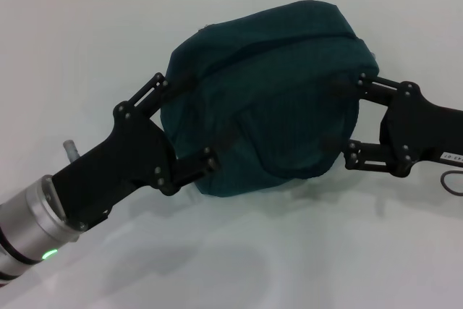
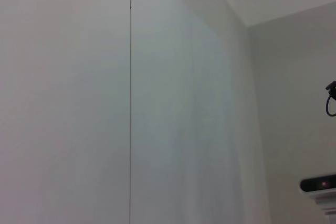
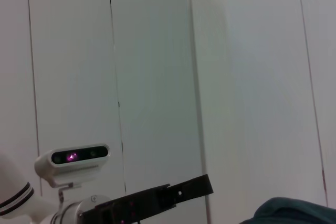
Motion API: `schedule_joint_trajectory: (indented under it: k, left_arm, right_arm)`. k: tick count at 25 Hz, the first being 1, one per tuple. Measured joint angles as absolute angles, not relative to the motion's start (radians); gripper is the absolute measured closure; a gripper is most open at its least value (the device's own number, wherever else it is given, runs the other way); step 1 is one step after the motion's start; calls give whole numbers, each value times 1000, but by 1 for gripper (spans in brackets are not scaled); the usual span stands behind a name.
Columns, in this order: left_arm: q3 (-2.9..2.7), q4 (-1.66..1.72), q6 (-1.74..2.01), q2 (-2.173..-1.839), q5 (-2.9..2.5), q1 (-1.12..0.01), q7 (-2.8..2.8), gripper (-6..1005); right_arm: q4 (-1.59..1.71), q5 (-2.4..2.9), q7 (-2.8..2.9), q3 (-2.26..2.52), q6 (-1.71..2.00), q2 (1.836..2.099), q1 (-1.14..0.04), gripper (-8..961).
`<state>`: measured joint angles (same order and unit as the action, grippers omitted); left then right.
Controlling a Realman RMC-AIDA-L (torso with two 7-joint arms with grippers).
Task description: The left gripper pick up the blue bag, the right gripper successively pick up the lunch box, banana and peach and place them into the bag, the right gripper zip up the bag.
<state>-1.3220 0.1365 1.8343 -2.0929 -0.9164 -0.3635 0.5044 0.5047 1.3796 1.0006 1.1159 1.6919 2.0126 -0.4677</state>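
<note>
Bag: the blue bag (image 1: 264,99) rests on the white bench (image 1: 87,56), bulging and rounded, between the two hands; a corner of it also shows in the right wrist view (image 3: 294,211).
Contents: no lunch box, banana or peach is visible on the bench or anywhere else, and the bag's full shape suggests they are already inside, though the fabric hides them.
Zipper: no foil lining or open mouth shows from the head view; a seam runs across the top, but I cannot tell whether the zip is fully drawn.
Progress: judged from this, lifting and loading look done; what remains is the zipping, or it is just finishing.
Left hand: the left hand (image 1: 185,124) reaches up from the lower left, green ring lit on its wrist, fingers spread wide over the bag's left part, not holding it.
Right hand: the right hand (image 1: 354,117) comes in from the right, linkages splayed, both fingertips open at the bag's right side; it pinches neither fabric nor a zip pull.
Wrist views: mostly bare wall, nothing more of the bag.
</note>
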Motion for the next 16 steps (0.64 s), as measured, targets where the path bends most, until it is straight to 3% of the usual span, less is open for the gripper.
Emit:
schedule_joint_trajectory:
  k: [10,16]
  left_arm:
    - [-1324,146,1849,-2087,-920,-352,510,150]
    - [-1329,165,1867,-2064,-1029,-352,519,150]
  right_arm:
    - [505,1410,946,1142,1747,2010,-465,166]
    - [530,1471,946,1149,1786,2005,-466,166]
